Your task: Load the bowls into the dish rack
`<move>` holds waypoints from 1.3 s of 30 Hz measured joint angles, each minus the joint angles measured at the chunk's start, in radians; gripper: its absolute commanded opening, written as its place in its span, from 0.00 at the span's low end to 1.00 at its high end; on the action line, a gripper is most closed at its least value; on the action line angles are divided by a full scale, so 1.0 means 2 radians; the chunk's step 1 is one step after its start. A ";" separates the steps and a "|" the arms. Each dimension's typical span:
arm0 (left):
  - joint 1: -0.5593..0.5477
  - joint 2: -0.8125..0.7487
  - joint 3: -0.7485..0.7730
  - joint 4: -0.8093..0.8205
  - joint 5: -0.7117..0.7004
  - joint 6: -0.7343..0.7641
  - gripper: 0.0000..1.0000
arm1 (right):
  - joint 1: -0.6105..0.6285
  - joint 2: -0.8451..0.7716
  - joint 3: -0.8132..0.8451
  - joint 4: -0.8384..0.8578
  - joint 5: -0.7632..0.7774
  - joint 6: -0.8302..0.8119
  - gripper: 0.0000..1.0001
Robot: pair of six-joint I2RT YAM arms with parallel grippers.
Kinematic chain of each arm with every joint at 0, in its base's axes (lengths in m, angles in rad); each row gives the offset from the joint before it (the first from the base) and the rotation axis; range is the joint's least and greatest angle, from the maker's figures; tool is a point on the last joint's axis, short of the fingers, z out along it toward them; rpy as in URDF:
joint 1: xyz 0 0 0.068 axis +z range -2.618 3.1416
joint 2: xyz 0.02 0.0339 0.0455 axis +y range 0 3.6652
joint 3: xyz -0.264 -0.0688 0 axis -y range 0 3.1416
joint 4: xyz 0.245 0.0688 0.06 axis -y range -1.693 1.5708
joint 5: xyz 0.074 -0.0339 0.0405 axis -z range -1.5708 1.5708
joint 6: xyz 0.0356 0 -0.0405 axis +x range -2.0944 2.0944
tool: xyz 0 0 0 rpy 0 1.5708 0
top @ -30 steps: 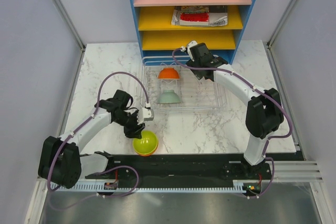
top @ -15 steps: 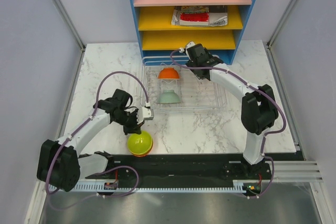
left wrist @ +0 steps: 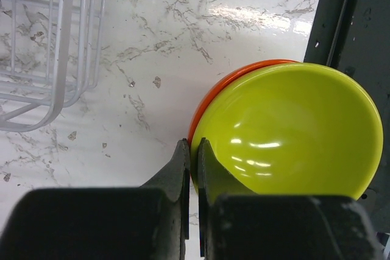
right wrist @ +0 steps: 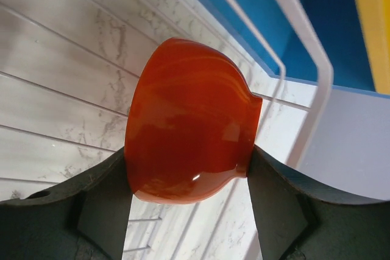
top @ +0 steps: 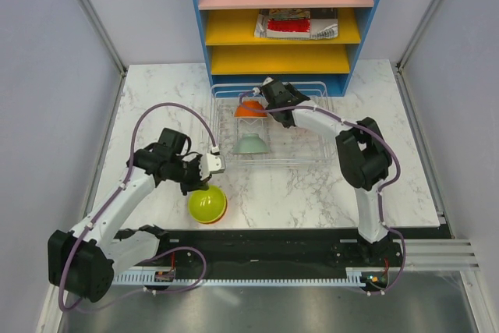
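A lime green bowl (top: 206,204) sits nested in an orange-red bowl (top: 222,211) on the marble near the front edge. My left gripper (top: 204,185) is shut on the green bowl's rim (left wrist: 292,132). The lower bowl's edge (left wrist: 225,86) shows behind it, and the fingers (left wrist: 193,148) are nearly closed. The white wire dish rack (top: 312,146) holds an orange bowl (top: 248,109) and a pale mint bowl (top: 249,144). My right gripper (top: 258,102) is over the rack's back right. Its fingers press both sides of another orange bowl (right wrist: 183,120).
The blue shelf unit (top: 284,13) with pink and yellow shelves stands right behind the rack, its blue side close in the right wrist view (right wrist: 292,4). The rack's corner (left wrist: 55,89) lies just behind my left gripper. The black base rail (left wrist: 347,28) runs beside the nested bowls.
My right gripper has come down at the rack's back right, still closed round its orange bowl. My left arm has risen, shifting the green bowl slightly.
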 measured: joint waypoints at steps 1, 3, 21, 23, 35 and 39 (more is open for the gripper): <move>0.000 -0.002 0.000 0.000 -0.001 0.000 0.02 | 0.002 0.009 0.001 0.001 0.000 -0.001 0.00; 0.000 -0.006 0.000 0.000 -0.002 -0.001 0.02 | 0.004 0.019 0.002 0.004 0.013 -0.006 0.00; 0.046 -0.012 -0.038 0.017 -0.050 -0.002 0.02 | 0.015 0.035 0.013 0.035 0.064 -0.024 0.00; 0.072 -0.012 -0.038 0.023 -0.050 -0.002 0.02 | 0.015 0.036 0.013 0.039 0.070 -0.028 0.00; 0.221 0.033 -0.002 0.032 -0.007 0.007 0.02 | 0.015 0.061 0.013 0.050 0.090 -0.038 0.00; 0.257 0.059 0.021 0.038 0.010 0.011 0.02 | 0.012 0.064 0.013 0.050 0.093 -0.041 0.00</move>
